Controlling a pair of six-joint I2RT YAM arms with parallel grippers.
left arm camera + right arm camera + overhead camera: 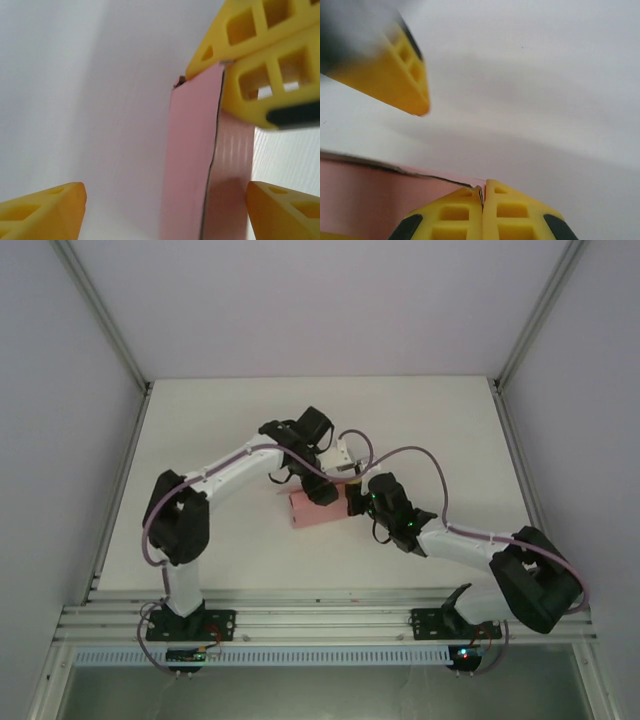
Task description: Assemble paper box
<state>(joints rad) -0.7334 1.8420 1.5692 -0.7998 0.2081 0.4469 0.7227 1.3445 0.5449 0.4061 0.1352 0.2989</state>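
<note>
Nearer than the paper box (312, 512), bare table (250, 562) lies open. The box sits mid-table. The right gripper (483, 192) is clenched on the box's thin upper edge, seemingly a flap. The left gripper (166, 195) is released, its fingers (45, 212) astride the box. Beyond the box, open table reaches the back wall (320, 300).

One pink box (312, 510) lay on one counter (200, 420). Two arms were counted: a left arm (215, 475) and a right arm (470, 545). Each carried one tool, two in all: left tool (323, 492), right tool (352, 502). Each tool had two yellow fingers (455, 215), four altogether.
</note>
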